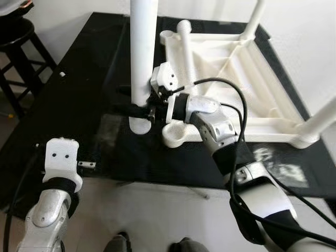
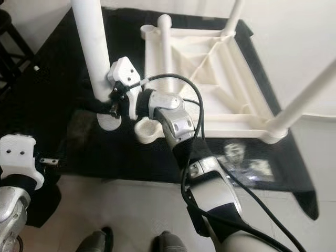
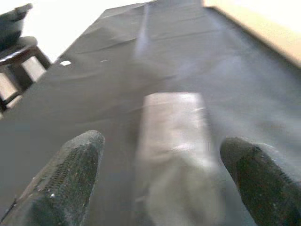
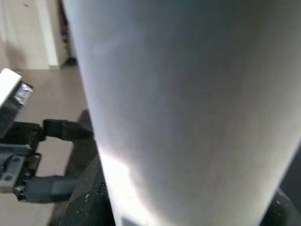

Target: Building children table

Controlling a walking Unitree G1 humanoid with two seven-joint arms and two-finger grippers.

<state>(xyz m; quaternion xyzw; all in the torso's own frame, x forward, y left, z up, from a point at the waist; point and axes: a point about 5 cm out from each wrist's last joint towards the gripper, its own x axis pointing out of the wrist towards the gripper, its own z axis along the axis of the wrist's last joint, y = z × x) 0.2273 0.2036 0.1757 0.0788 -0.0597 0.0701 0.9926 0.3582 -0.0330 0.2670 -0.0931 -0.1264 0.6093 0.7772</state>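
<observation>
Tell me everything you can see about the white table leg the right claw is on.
The table leg is a thick, smooth white tube, plastic by its look, with a rounded end. It is held about upright, that end in the air above the black mat, its top running out of frame. The right claw is shut around it low down, black fingers wrapping its near side. It is just left of the overturned white table frame, beside that frame's empty corner socket, not yet fitted in.
</observation>
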